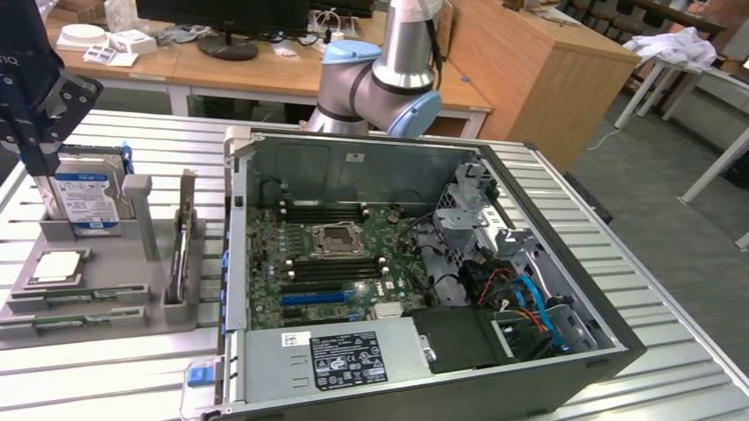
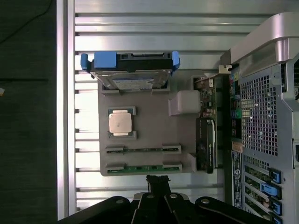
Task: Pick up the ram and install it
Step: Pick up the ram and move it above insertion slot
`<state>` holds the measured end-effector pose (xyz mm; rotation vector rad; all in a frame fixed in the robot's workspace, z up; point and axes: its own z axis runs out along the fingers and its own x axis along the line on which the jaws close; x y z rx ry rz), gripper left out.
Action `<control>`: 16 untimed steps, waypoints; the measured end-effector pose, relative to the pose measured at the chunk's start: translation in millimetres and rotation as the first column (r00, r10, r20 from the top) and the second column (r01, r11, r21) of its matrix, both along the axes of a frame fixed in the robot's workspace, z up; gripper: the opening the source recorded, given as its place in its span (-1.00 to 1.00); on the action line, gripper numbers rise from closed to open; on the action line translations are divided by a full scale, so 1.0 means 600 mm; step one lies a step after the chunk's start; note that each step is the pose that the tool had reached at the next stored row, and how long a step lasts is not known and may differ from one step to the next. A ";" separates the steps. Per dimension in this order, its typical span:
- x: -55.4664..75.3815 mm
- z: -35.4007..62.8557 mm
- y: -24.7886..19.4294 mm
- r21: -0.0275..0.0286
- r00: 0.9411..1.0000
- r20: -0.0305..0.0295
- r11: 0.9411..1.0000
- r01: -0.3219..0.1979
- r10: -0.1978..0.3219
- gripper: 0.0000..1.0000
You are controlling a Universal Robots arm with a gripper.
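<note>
Two ram sticks, thin and green, lie side by side in slots at the near end of the grey holder (image 1: pixel 139 309); one ram stick (image 1: pixel 61 322) (image 2: pixel 142 168) is nearest the holder's edge, the other (image 1: pixel 73 299) (image 2: pixel 142 150) is beside it. My gripper (image 1: pixel 42 168) (image 2: pixel 157 179) hangs well above the holder with its fingers together and nothing between them. In the exterior view it hangs in front of the hard drive. In the wrist view its tips line up just outside the outer ram stick. The open computer case (image 1: pixel 609 338) shows the motherboard's black ram slots (image 1: pixel 333 273).
The holder also carries an upright blue-labelled hard drive (image 1: pixel 84 195) (image 2: pixel 131 78), a silver processor (image 1: pixel 59 266) (image 2: pixel 120 123) and a black card on edge (image 1: pixel 179 254) (image 2: pixel 205 145). All of it rests on a ribbed metal table (image 1: pixel 105 386). The arm's base (image 1: pixel 381 83) stands behind the case.
</note>
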<state>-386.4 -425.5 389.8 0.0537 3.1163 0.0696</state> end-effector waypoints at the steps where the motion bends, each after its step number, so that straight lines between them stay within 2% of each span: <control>1: 0.000 0.000 0.0000 0.000 1.000 0.000 1.000 0.000 0.000 -0.79; 9: 0.000 0.000 0.0000 0.000 1.000 0.000 1.000 -0.010 0.010 -0.79; 12: 0.000 0.000 0.0000 0.000 0.999 -0.001 0.999 -0.046 0.046 -0.79; 16: 0.000 0.000 0.0000 0.000 0.993 -0.001 0.993 -0.116 0.116 -0.79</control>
